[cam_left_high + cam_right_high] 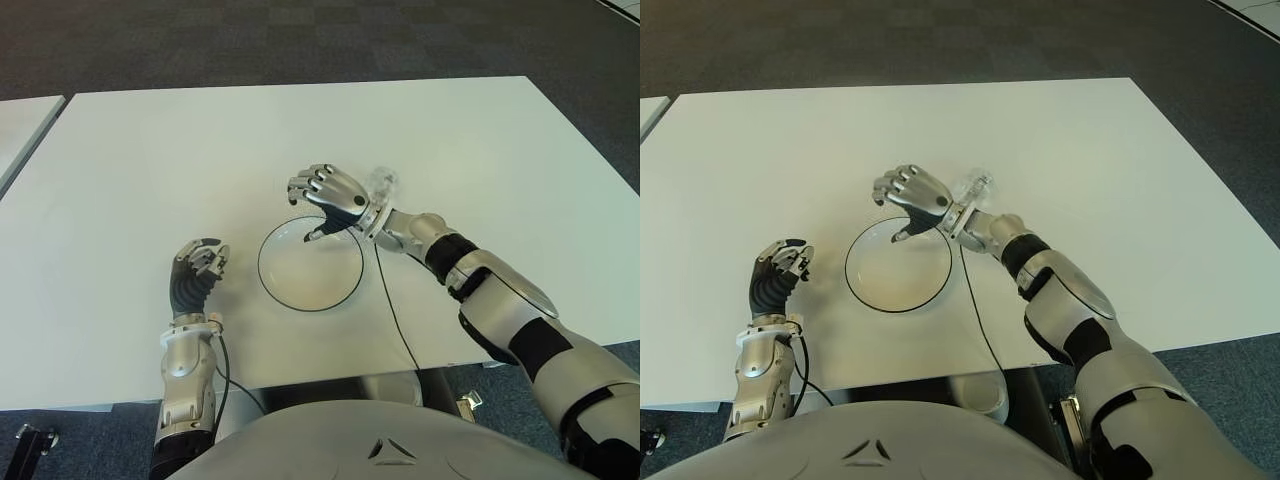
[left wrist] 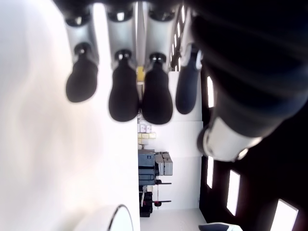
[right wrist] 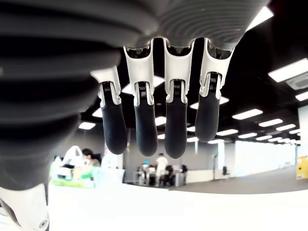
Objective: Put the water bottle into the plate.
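White counter carries a round white plate with a dark rim, nothing in it; right hand hangs over the plate's far edge, fingers loosely extended, holding nothing; left hand shows left of the plate, fingers relaxed, empty; clear bottle lies on the counter just beyond the right wrist, outside the plate, partly hidden by it.

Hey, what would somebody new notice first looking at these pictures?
The right hand hovers over the far rim of the white plate mid-table, fingers relaxed and empty. The clear water bottle lies just behind its wrist. The left hand shows left of the plate.
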